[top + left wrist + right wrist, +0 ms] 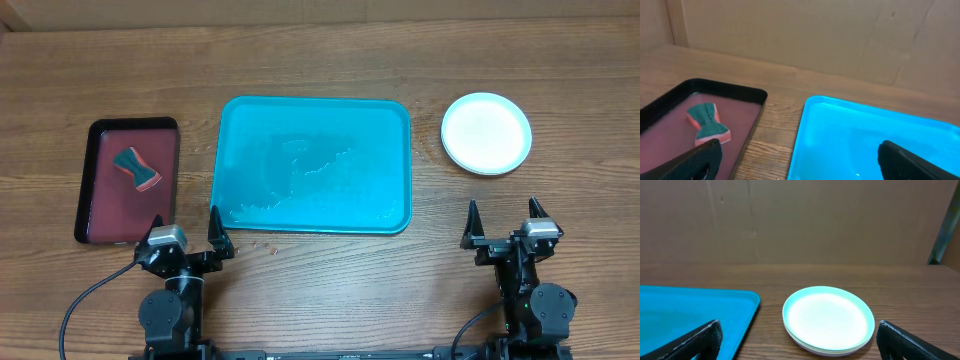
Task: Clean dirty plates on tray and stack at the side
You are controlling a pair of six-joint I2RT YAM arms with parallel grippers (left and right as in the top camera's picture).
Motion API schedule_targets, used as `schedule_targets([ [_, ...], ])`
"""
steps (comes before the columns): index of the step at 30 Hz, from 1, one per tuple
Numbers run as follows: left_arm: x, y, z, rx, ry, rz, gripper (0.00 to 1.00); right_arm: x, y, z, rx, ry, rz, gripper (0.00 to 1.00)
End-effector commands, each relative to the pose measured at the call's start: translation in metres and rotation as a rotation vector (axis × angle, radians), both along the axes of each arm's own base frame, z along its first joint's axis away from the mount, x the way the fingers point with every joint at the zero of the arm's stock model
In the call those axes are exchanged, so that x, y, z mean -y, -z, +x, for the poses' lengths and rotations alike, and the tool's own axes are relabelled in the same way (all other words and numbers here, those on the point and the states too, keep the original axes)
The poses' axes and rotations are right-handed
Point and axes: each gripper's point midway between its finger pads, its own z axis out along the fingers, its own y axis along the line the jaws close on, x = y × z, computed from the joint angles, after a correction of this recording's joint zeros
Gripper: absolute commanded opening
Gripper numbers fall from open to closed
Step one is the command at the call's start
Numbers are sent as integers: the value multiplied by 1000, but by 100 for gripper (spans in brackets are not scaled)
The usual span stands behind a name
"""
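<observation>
Here's the picture: the teal tray (385,125) sits mid-table with no plate on it, only pale wet streaks across its floor. The plates (486,132) are piled on bare wood off to its right, well apart from the rim. From the right wrist view the pile shows a pale top plate with at least one more rim under it. Whether all three are in there I can't quite count from this angle, though it looks that way. The left gripper (186,222) is raised at the near edge, just in front of the tray's left corner, fingers spread wide and holding nothing. The right gripper (503,210) mirrors it on the other side, nearer than the pile, also spread and empty. The sponge (137,168) lies in the small dark-red tray (92,215) at far left. So I'd judge the job as good as finished, and the step in hand is the tidy close-out. Doing that well means holding both arms raised and back, clear of the pile, so nothing nudges it. If a touch-up is wanted, the right arm should come at the pile from above and square the rims rather than push from the side, since smooth plastic plates likely slide on each other. A few tiny specks lie by the tray's near edge, too small to identify.
</observation>
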Motion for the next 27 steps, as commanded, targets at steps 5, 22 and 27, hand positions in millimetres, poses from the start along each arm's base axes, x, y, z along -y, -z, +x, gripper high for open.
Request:
schedule_targets([
  [5, 0, 0, 0, 1, 3, 64, 99, 2, 1, 0, 5, 6, -4, 100],
  [22, 3, 0, 0, -5, 24, 135, 99, 2, 1, 0, 5, 6, -4, 100],
  [27, 3, 0, 0, -5, 24, 135, 100, 2, 1, 0, 5, 6, -4, 100],
])
